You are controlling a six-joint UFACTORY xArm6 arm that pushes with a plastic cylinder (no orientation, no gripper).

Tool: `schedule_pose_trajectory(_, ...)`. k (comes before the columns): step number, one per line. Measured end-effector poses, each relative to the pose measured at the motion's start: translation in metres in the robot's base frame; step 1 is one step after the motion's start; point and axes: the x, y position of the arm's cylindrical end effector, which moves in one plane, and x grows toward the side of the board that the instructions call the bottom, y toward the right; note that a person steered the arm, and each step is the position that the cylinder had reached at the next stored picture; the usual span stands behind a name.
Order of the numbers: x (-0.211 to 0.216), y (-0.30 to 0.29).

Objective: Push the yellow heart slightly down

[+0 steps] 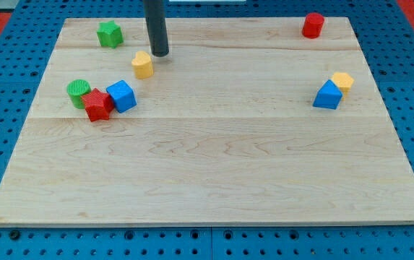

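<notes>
The yellow heart lies on the wooden board at the upper left. My tip stands just above and to the right of it, very close to its upper right edge; I cannot tell whether they touch. The dark rod rises from the tip out of the view's top.
A green star lies at the top left. A green cylinder, a red block and a blue block cluster at the left. A red cylinder lies at the top right. A blue block touches a yellow block at the right.
</notes>
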Motion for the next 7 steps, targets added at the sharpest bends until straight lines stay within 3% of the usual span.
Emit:
schedule_pose_trajectory(1, -0.008, -0.037)
schedule_pose_trajectory(2, 0.03, -0.064)
schedule_pose_trajectory(3, 0.036, -0.011)
schedule_pose_trajectory(5, 0.062, 0.034)
schedule_pose_trajectory(6, 0.111, 0.035)
schedule_pose_trajectory(7, 0.131, 0.024)
